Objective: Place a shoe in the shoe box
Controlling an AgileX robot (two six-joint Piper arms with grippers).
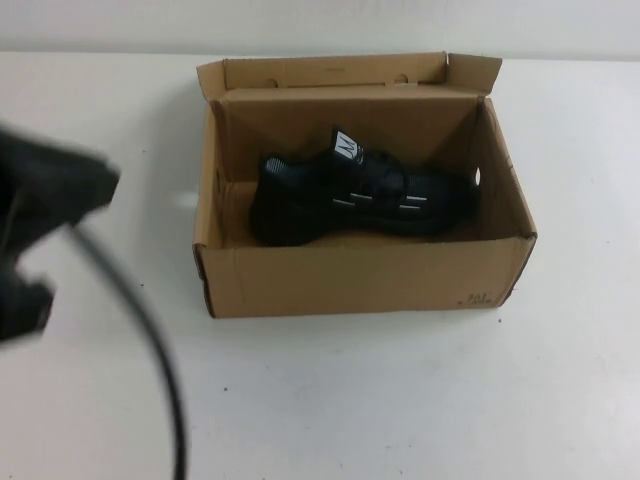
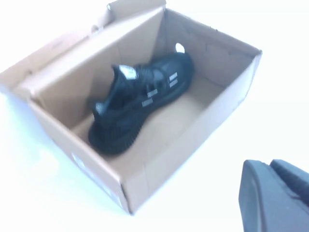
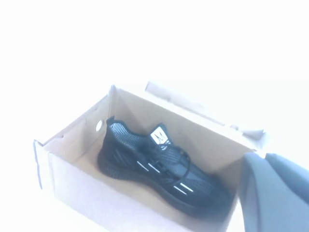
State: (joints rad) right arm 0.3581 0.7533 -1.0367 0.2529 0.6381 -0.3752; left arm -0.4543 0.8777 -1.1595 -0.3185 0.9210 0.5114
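Note:
The black knit shoe [image 1: 360, 195] with white dashes and a white tongue label lies on its sole inside the open brown shoe box [image 1: 360, 280], toe toward the right wall. It also shows in the left wrist view [image 2: 140, 96] and the right wrist view [image 3: 154, 169]. My left gripper [image 2: 268, 163] is shut and empty, held above the table off the box's left side. My left arm [image 1: 50, 200] is a blurred dark mass at the left edge. My right gripper [image 3: 264, 157] is shut and empty, off to the box's right and out of the high view.
The box flaps stand open at the back [image 1: 330, 72]. A round hole [image 1: 477, 177] is in the right wall. A black cable [image 1: 150, 330] hangs from my left arm across the white table [image 1: 420, 400].

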